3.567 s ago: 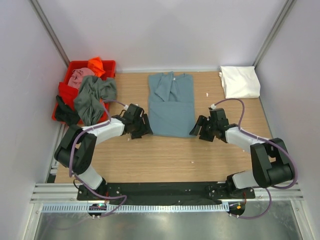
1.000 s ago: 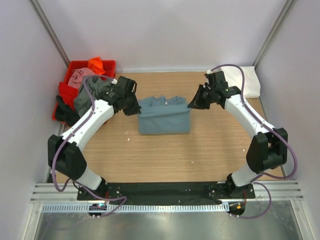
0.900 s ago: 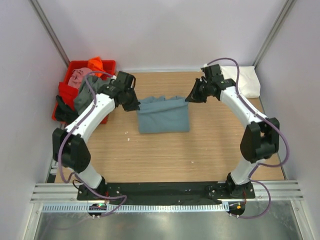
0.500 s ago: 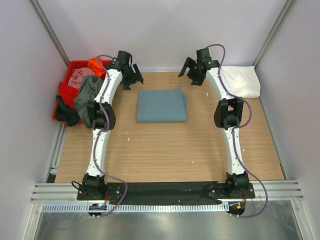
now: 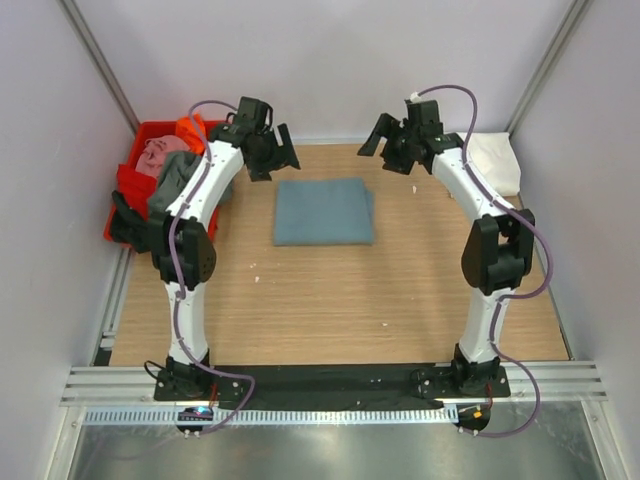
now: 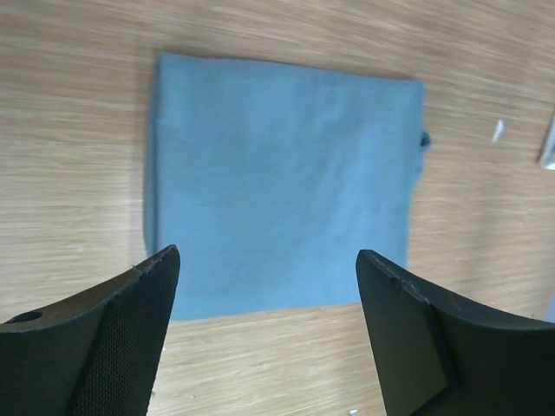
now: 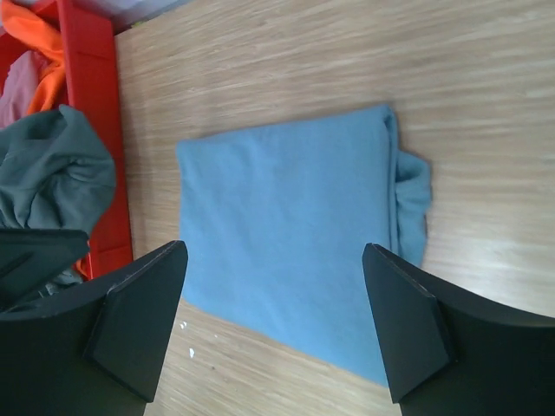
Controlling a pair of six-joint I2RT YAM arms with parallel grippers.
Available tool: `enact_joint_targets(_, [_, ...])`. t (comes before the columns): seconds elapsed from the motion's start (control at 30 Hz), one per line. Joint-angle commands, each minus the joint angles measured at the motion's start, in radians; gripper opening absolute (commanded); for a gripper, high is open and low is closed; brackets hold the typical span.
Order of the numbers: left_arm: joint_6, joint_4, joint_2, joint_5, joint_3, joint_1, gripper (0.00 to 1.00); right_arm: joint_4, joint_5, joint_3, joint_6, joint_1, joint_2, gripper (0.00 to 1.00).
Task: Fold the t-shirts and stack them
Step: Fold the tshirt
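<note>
A dusty teal-blue t-shirt (image 5: pixel 323 211) lies folded into a flat rectangle on the wooden table, a small bunch of cloth sticking out at its right edge (image 7: pixel 414 195). My left gripper (image 5: pixel 273 156) hovers above its far left corner, open and empty. Over the far right corner hangs my right gripper (image 5: pixel 384 141), also open and empty. Both wrist views look down on the folded shirt (image 6: pixel 277 182) (image 7: pixel 286 234) between spread fingers. A white t-shirt (image 5: pixel 497 160) lies folded at the back right, partly behind the right arm.
A red tub (image 5: pixel 122 184) at the back left holds a grey-green shirt (image 5: pixel 165 190), a pink one (image 5: pixel 155 150) and an orange one (image 5: pixel 189 128); something black (image 5: pixel 128 225) hangs over its near side. White walls close in on three sides.
Both grippers carried the shirt's near edge to the far side, opened, let go and rose. The shirt now lies folded in half and flat.
</note>
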Motion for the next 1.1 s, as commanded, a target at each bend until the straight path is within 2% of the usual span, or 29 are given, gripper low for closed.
enact_joint_targets(0.0, [0.020,0.008,-0.026,-0.009,-0.047,-0.010,0.82,0.112,-0.083,0.009,-0.004,-0.006,0.092,0.88])
enact_joint_targets(0.23, [0.049,0.083,-0.179,-0.035,-0.331,-0.042,0.80,0.074,-0.105,0.213,-0.070,-0.006,0.308,0.84])
enact_joint_targets(0.37, [0.080,0.068,-0.202,-0.096,-0.353,-0.041,0.81,0.061,-0.129,0.299,-0.104,-0.006,0.392,0.82])
enact_joint_targets(0.6, [0.074,0.141,-0.136,-0.109,-0.368,0.001,0.82,0.098,-0.145,0.270,-0.096,-0.007,0.455,0.79])
enact_joint_targets(0.73, [0.063,0.171,-0.034,-0.089,-0.283,0.037,0.82,0.127,-0.162,0.242,-0.087,-0.007,0.469,0.74])
enact_joint_targets(0.8, [0.033,0.183,0.017,-0.028,-0.232,0.054,0.81,0.143,-0.172,0.215,-0.079,-0.006,0.468,0.70])
enact_joint_targets(1.0, [0.014,0.185,0.268,0.037,0.009,0.074,0.81,0.195,-0.211,0.167,-0.068,-0.006,0.472,0.65])
enact_joint_targets(1.07, [0.010,0.171,0.315,0.048,0.087,0.074,0.79,0.215,-0.235,0.150,-0.067,-0.007,0.472,0.60])
